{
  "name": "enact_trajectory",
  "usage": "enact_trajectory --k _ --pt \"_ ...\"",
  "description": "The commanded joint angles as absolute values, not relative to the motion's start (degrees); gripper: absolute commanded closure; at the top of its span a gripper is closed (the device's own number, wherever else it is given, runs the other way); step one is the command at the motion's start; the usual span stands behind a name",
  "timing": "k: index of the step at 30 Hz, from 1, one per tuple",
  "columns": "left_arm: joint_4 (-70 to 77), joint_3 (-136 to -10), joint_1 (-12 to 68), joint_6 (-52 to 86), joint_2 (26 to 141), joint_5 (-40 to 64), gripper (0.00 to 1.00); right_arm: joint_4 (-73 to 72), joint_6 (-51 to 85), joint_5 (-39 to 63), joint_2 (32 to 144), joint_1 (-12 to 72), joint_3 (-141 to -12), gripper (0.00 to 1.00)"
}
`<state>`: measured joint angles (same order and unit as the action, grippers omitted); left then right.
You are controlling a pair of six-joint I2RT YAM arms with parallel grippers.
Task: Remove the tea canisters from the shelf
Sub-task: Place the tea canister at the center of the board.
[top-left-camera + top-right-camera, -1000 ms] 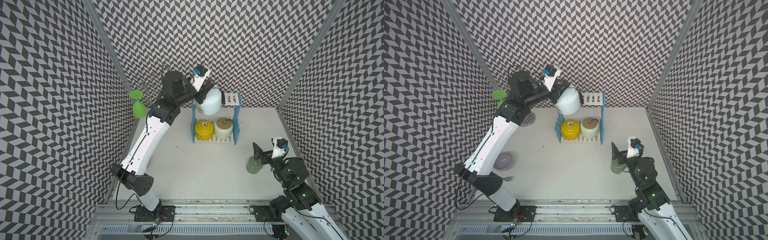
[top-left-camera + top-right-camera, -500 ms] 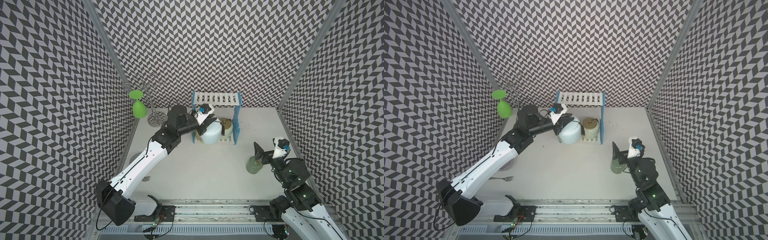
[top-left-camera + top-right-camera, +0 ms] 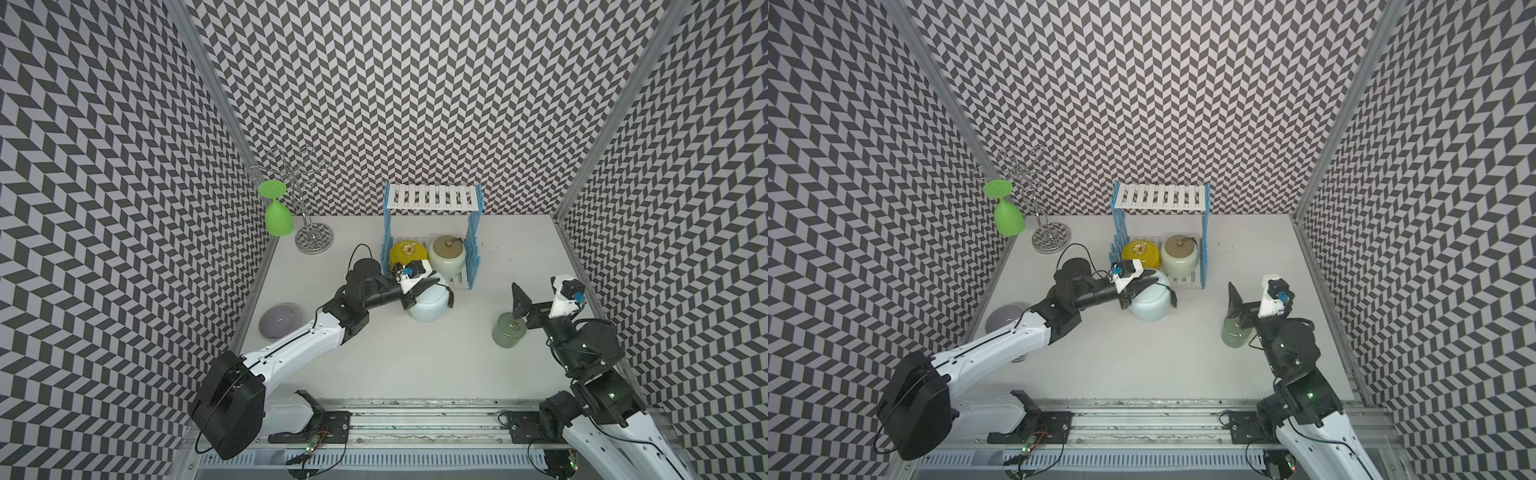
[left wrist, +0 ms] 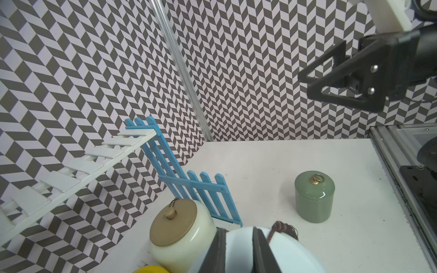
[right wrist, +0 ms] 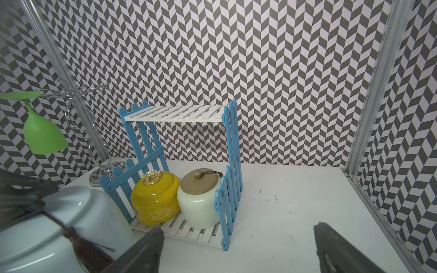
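Gripping the lid of the pale blue canister (image 3: 428,311), the left hand (image 4: 238,229) has its jaws pinched nearly together on the lid's top. The canister, with a black tassel (image 3: 450,301) hanging at its side, sits low in front of the shelf (image 3: 432,202). Whether it touches the counter (image 3: 415,365) cannot be told.

On the shelf's lower tier the glossy yellow canister (image 3: 407,254) and the cream canister with a tan lid (image 3: 448,257) stand side by side. The sage green canister (image 3: 508,330) stands on the counter well apart from the shelf, under the right hand (image 5: 238,230), whose jaws gape wide and hold nothing. All four canisters are lidded, so their contents are hidden. A green goblet (image 3: 277,216) hangs upside down from the chrome wire stand (image 3: 313,241).

A second ago the left hand held the pale blue canister up at the shelf's top tier. Half a second ago it was level with the lower tier. Now it is lower and farther out from the shelf. The right hand and the sage green canister have not moved.
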<state>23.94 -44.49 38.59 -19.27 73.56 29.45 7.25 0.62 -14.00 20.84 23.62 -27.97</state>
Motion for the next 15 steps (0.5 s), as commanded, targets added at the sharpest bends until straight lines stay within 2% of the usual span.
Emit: enact_trajectory --k 1,6,15 --pt "45.7 -43.3 40.9 -18.8 71.3 30.3 1.00 4.6 0.0 -15.4 20.1 23.8 -27.6 0.00" --pt "52.2 -39.6 43.4 -18.8 73.9 28.4 1.00 4.2 -0.1 -15.0 19.9 23.8 -27.5 0.00" --pt "54.5 -40.3 46.6 -19.5 80.7 26.3 1.00 4.1 0.0 -14.6 19.3 23.8 -27.3 0.00"
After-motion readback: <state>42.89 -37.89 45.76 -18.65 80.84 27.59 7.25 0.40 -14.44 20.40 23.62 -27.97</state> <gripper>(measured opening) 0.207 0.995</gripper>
